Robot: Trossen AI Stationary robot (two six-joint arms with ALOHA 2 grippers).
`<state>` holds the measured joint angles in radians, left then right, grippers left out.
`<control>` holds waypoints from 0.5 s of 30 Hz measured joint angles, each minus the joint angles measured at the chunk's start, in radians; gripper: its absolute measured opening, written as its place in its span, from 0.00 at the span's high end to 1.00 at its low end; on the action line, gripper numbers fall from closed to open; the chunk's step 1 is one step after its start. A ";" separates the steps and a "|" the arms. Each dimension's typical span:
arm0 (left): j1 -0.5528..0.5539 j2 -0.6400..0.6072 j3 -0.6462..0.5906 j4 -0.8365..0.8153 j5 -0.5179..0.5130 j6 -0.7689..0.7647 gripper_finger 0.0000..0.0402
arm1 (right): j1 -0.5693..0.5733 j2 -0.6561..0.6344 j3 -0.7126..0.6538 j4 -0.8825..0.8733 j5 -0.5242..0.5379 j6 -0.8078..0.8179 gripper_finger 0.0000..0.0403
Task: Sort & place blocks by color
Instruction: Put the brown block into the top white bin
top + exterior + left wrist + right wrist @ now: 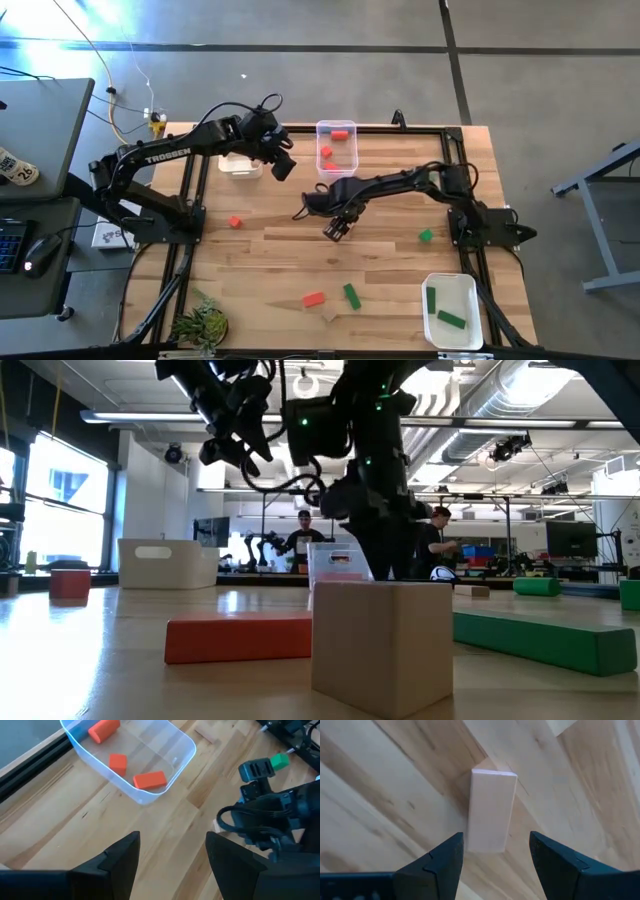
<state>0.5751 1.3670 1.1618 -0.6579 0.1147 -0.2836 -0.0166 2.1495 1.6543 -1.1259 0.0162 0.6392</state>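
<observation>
I count three bins on my table: a clear bin (337, 147) at the far edge, a white bin (240, 165) beside it, and another white bin (451, 310) at the near right corner. The clear bin holds three red blocks (149, 780). The near white bin holds two green blocks (451, 320). Loose on the wood I see two red blocks (314, 299), three green blocks (352, 295), and pale wooden blocks (490, 810), of which I can make out two for certain. One small potted plant (203, 325) sits at the near left corner. I have two arms working.
</observation>
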 joint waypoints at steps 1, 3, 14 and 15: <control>0.000 0.000 0.000 -0.001 -0.008 0.000 0.47 | 0.000 0.010 0.000 0.000 -0.002 -0.003 0.47; 0.000 0.000 0.000 -0.005 -0.044 0.000 0.47 | 0.000 0.031 0.000 0.000 -0.011 -0.008 0.47; 0.000 0.001 0.000 -0.012 -0.102 0.000 0.47 | 0.007 0.065 0.004 0.009 -0.022 -0.015 0.59; 0.000 0.001 0.000 -0.012 -0.102 0.000 0.47 | 0.007 0.065 0.003 0.012 -0.025 -0.016 0.62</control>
<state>0.5755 1.3678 1.1614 -0.6701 0.0132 -0.2836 -0.0093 2.2147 1.6577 -1.1137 -0.0090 0.6231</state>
